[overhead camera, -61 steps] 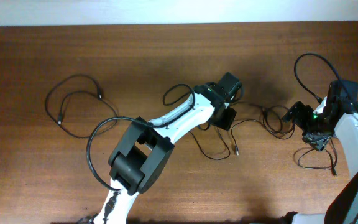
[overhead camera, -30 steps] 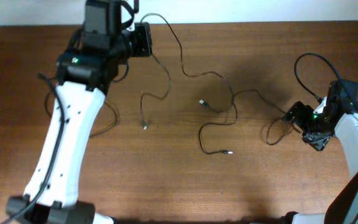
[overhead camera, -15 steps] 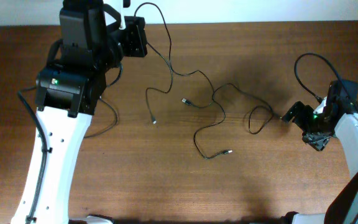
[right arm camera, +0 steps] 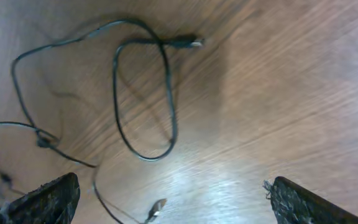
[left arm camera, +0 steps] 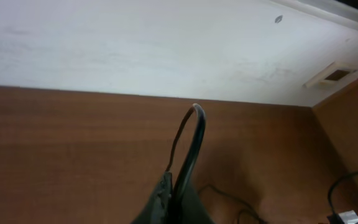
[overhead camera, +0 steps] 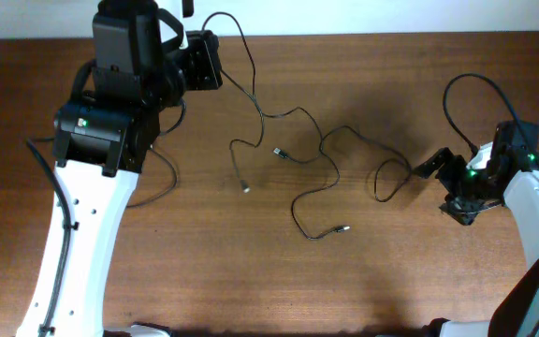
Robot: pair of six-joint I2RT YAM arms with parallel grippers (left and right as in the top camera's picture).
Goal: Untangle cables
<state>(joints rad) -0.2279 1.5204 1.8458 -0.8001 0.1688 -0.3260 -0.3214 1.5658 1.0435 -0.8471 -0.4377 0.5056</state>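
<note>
Overhead, cables: the thin black flexible cables with small plug ends [overhead camera: 330, 154] sprawl over the middle of the brown wooden table [overhead camera: 391, 281], crossing one another between the arms. Three plug ends lie free.
Overhead, left gripper: the left gripper [overhead camera: 204, 61] is raised near the top edge, left of centre. A strand arches up from it and trails down to the right.
Overhead, right gripper: the right gripper [overhead camera: 445, 187] has its jaws wide apart with nothing held, just beside the rightmost loop.
Left wrist: the jaws are pinched together on a strand that stands up as a narrow loop against the brown table.
Right wrist: the fingertips [right arm camera: 48, 199] are far apart with a plug end and cable between them, and an oval loop lies ahead of them, untouched.
Step, judged: one cable is being drawn out of the rest.
Doing it well: lift slowly up and leftward and watch the middle crossings. The right gripper could pin its loop so the bunch does not drag.
Only overhead: the whole layout.
Only left wrist: the pinch itself.
Only right wrist: the loop crossing itself near its plug.
</note>
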